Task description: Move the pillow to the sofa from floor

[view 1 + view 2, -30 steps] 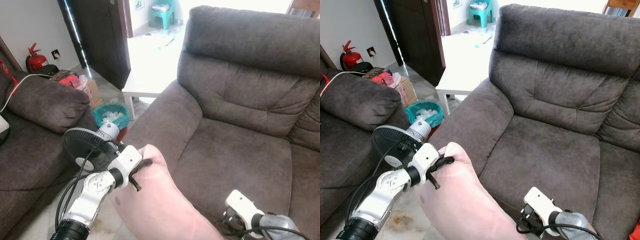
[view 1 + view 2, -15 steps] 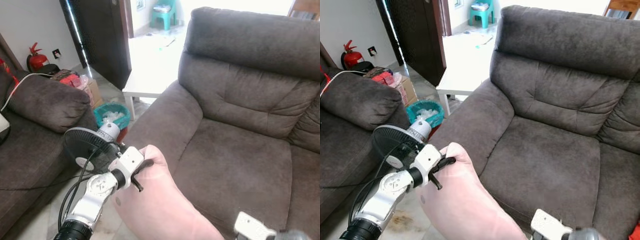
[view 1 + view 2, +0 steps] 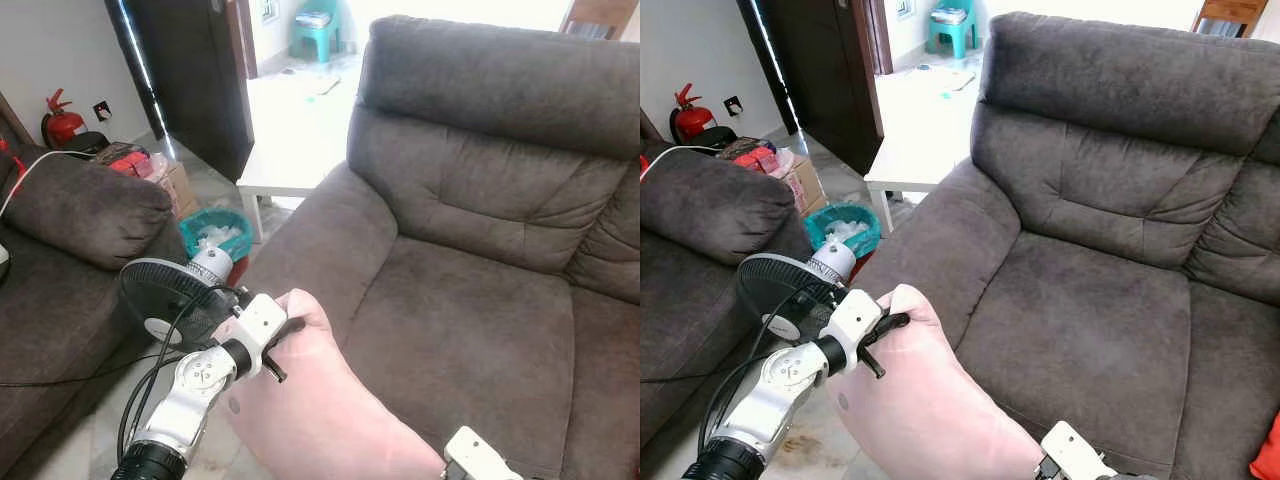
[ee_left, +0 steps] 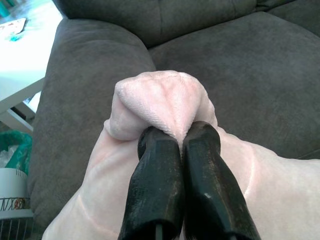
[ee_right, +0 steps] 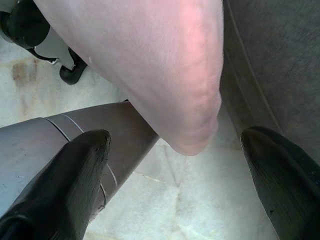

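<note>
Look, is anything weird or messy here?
Yes. The pink pillow hangs in the air, pinched by one corner in the left gripper, off the floor and not yet on the sofa. A standing fan sits squeezed in the gap between the two couches, right under that arm.

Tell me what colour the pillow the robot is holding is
The pillow is pale pink, plain with no pattern. It shows best in the left wrist view, pinched by the left gripper.

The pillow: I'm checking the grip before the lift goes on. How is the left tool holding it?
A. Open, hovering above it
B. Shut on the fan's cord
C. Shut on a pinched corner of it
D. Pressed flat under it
C: in the left wrist view the left tool has both fingers together, with a bunched corner of the pink pillow squeezed between their tips.
</note>
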Robot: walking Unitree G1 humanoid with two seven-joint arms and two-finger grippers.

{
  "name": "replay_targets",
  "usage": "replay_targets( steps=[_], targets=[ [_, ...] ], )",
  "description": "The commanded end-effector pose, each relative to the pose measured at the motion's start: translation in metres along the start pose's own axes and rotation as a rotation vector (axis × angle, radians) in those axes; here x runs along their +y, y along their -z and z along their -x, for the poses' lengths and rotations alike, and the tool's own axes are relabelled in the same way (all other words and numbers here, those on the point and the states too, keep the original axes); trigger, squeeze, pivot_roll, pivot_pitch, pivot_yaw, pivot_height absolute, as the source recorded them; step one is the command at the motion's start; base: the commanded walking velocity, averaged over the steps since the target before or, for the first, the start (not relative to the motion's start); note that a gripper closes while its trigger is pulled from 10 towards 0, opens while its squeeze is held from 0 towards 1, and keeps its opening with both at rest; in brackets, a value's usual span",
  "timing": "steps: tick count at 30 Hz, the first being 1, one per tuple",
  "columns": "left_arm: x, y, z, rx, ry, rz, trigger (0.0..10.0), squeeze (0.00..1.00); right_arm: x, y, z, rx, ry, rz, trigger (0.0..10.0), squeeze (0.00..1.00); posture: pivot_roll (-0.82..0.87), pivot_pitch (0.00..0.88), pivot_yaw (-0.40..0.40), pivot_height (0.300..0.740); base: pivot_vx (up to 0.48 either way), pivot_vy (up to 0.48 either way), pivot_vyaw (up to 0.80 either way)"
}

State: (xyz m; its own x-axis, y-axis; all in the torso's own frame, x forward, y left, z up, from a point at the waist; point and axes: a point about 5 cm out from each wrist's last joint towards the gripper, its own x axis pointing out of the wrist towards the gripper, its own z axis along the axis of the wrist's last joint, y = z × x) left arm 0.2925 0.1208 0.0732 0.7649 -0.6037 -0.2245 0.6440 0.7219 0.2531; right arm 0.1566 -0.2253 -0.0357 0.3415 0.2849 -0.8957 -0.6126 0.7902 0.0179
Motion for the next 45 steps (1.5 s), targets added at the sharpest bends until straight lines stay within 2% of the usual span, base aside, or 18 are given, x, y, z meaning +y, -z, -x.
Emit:
replay_targets(
  steps=[1,9,15,22,23,24,25,45],
  targets=[
    [0.014,-0.022,-0.004,-0.090,-0.053,-0.048,10.0,0.00,0.001,-0.001,-0.001,-0.016,0.005,-0.025,10.0,0.00,-0.01,0.020,-0.002,0.740,0.000,0.000,0.00],
    [0.014,-0.022,-0.005,-0.094,-0.047,-0.046,10.0,0.00,0.004,-0.008,-0.011,-0.085,0.035,-0.074,10.0,0.00,-0.01,0.021,0.001,0.740,0.000,0.000,0.00],
    [0.013,-0.022,-0.005,-0.096,-0.047,-0.043,10.0,0.00,0.008,-0.017,-0.020,-0.157,0.027,-0.152,10.0,0.00,0.00,0.020,0.003,0.740,0.000,0.000,0.00],
    [0.013,-0.023,-0.006,-0.100,-0.045,-0.044,10.0,0.00,0.009,-0.022,-0.026,-0.170,0.029,-0.136,10.0,0.00,0.00,0.019,0.005,0.740,0.000,0.000,0.00],
    [0.013,-0.023,-0.006,-0.100,-0.044,-0.045,10.0,0.00,0.009,-0.023,-0.026,-0.169,0.029,-0.134,8.4,0.00,0.00,0.018,0.005,0.740,0.000,0.000,0.00],
    [0.014,-0.023,-0.006,-0.100,-0.044,-0.045,10.0,0.00,0.009,-0.023,-0.026,-0.168,0.030,-0.127,0.8,0.00,0.00,0.018,0.005,0.740,0.000,0.000,0.00],
    [0.014,-0.023,-0.006,-0.100,-0.044,-0.045,10.0,0.00,0.009,-0.023,-0.027,-0.166,0.031,-0.123,0.0,0.00,0.00,0.018,0.005,0.740,0.000,0.000,0.00],
    [0.013,-0.022,-0.005,-0.100,-0.037,-0.049,10.0,0.00,0.008,-0.021,-0.031,-0.134,0.019,-0.049,0.0,0.00,0.01,0.006,0.008,0.740,0.000,0.000,0.00]
  ],
)
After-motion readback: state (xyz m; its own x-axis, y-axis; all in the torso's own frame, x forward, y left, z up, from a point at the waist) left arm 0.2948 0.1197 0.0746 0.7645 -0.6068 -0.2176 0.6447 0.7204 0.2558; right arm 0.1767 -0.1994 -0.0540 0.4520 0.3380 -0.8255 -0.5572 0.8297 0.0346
